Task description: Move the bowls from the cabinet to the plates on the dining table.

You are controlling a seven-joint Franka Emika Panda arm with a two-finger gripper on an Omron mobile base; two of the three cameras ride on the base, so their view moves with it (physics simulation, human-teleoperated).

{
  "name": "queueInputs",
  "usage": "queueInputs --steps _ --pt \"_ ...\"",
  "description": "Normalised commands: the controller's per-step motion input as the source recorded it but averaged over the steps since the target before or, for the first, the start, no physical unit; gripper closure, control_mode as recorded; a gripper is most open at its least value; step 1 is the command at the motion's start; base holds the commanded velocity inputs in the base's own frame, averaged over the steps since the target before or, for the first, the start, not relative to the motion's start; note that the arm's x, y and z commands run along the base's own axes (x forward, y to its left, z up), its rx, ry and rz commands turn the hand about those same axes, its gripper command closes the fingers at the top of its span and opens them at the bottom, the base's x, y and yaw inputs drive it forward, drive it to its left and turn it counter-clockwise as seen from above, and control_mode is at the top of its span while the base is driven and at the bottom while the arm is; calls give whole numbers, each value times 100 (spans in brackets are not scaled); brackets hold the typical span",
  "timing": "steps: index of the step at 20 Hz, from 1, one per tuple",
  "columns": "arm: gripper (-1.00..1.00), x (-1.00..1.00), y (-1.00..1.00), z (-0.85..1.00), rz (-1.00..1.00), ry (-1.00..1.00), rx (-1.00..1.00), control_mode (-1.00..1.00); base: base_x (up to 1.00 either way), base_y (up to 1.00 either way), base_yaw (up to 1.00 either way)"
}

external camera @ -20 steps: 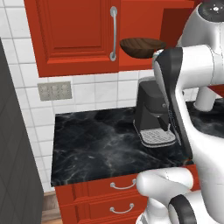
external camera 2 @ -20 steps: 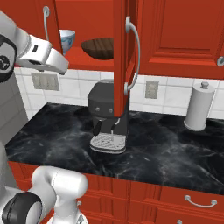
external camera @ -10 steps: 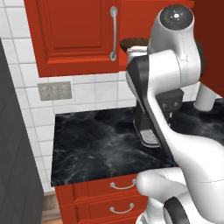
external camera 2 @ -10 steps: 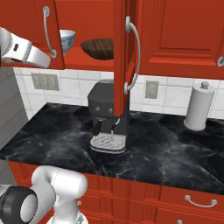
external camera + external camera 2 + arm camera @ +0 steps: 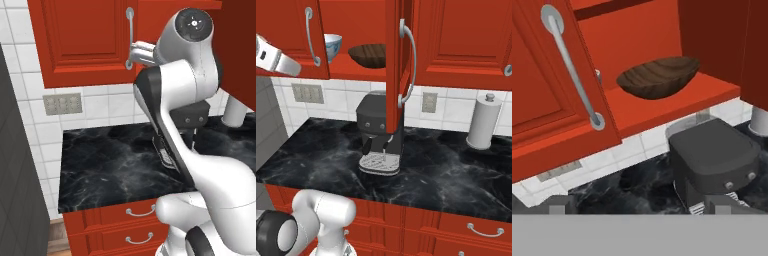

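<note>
Hand view: jaws released, two dark fingertips (image 5: 558, 205) set wide apart at the bottom edge, nothing gripped between them. Ahead and higher up, well apart from the tips, wide shallow dark brown wooden bowl (image 5: 657, 77) resting upright on the red shelf (image 5: 677, 105) of the red wooden wall cabinet (image 5: 537, 95). Left of the bowl, closed panelled door with a long curved silver handle (image 5: 572, 70). Below the shelf, dark grey boxy coffee machine (image 5: 712, 155) on the glossy black, white-veined marble surface (image 5: 637, 185), white wall tiles behind.

Right base view: only the right cabinet door swung open, the brown bowl (image 5: 368, 54) on the right part of the shelf, directly above the coffee machine (image 5: 378, 132). Deep white bowl with a blue-patterned outside (image 5: 332, 45) just to its left on the same shelf, apart from it, just right of the left door's handle. Far right on the surface, white paper towel roll (image 5: 483, 122) on an upright holder. Grey outlet plate (image 5: 308, 92) on the tiles at left.

Left base view: white arm with dark joints (image 5: 180, 100) reared up across the cabinet opening, red drawers (image 5: 125, 220) under the surface.
</note>
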Motion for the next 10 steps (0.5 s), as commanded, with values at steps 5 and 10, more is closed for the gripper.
queueInputs --steps 5,10 --pt "-100 6 -1 1 23 0 1 -100 0 0 0" --pt "-100 0 -1 0 24 0 0 -100 0 0 0"
